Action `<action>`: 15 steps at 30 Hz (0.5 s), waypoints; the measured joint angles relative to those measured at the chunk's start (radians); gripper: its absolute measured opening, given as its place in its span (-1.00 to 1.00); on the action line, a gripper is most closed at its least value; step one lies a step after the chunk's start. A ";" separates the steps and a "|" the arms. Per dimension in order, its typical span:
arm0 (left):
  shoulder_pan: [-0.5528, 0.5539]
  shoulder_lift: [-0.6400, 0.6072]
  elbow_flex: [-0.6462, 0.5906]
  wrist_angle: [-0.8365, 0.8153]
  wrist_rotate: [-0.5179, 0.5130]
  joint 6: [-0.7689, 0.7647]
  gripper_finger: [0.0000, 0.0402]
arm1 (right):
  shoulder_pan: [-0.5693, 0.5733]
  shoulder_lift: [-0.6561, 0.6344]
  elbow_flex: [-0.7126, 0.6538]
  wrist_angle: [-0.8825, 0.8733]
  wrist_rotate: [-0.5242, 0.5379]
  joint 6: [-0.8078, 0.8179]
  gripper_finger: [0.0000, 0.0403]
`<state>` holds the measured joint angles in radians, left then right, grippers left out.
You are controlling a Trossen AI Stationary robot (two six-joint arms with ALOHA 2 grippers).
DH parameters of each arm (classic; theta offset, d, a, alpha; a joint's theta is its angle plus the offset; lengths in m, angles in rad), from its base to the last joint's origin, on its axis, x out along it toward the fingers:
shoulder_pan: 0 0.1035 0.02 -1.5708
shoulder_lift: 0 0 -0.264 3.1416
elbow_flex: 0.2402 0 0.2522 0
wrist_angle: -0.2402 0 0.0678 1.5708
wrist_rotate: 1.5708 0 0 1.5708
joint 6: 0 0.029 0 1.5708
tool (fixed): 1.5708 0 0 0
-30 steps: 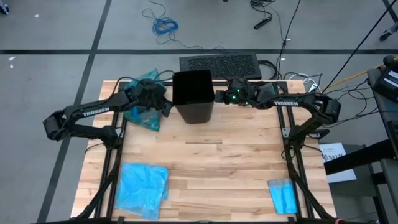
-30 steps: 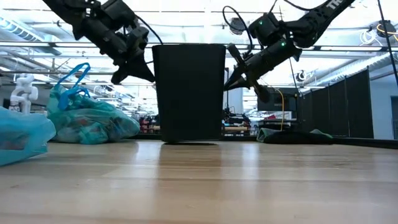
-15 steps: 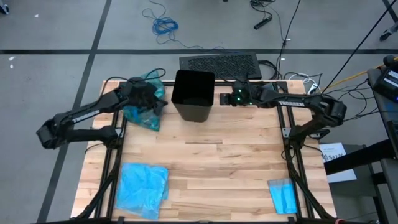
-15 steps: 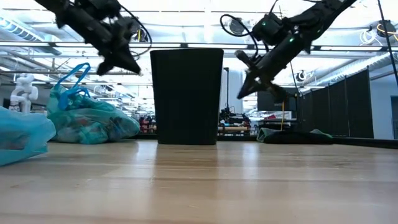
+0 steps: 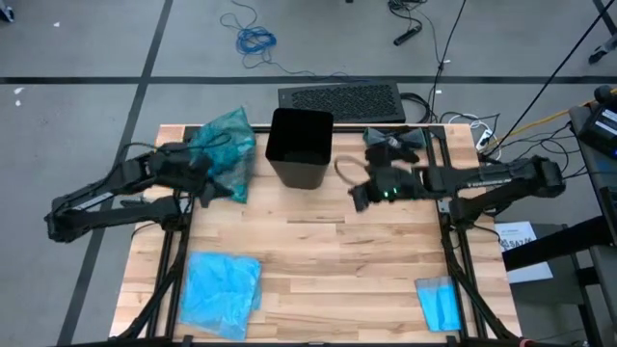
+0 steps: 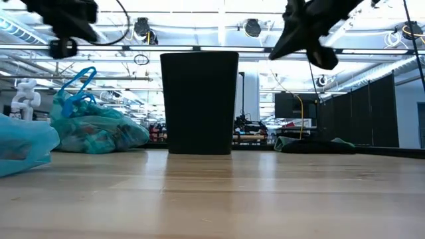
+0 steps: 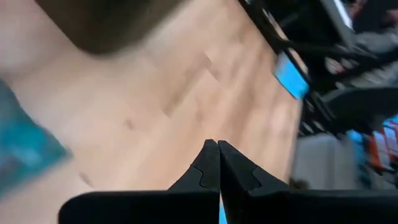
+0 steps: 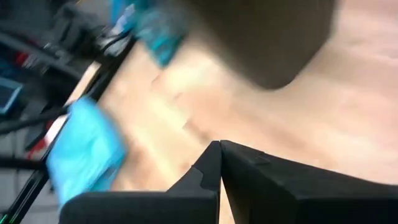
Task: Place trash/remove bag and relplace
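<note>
While the black bin (image 5: 300, 147) stands unlined near the table's far edge, the tied teal bag (image 5: 224, 152) lies just left of it and the sky-blue replacement bag (image 5: 223, 288) lies flat at the near left corner. Left gripper (image 5: 204, 183) hangs beside the teal bag, fingers pressed together, empty. Right gripper (image 5: 358, 196) hovers right of the bin, fingers likewise closed on nothing

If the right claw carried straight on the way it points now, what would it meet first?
Probably bare table: the shut right claw points leftward just in front of the black bin, toward the sky-blue bag. Depth is uncertain.
</note>
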<state>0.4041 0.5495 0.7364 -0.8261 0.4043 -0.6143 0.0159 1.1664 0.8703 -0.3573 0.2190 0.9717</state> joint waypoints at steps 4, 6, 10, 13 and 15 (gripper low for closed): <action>-0.084 -0.105 0.000 -0.093 0.089 -0.077 -1.00 | 0.148 0.023 0.000 0.017 0.068 0.065 -1.00; -0.121 -0.139 0.000 -0.126 0.146 -0.108 -1.00 | 0.189 0.046 0.000 0.023 0.081 0.096 -1.00; -0.183 -0.158 0.000 -0.148 0.199 -0.139 -1.00 | 0.224 0.099 0.000 0.072 0.090 0.119 -1.00; -0.223 -0.152 -0.001 -0.162 0.257 -0.135 -1.00 | 0.225 0.142 0.000 0.128 0.089 0.116 -1.00; -0.249 -0.127 -0.009 -0.150 0.292 -0.129 -1.00 | 0.223 0.171 0.000 0.169 0.083 0.107 -1.00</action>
<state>0.1553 0.4222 0.7277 -0.9758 0.6961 -0.7432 0.2385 1.3375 0.8703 -0.1879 0.3019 1.0790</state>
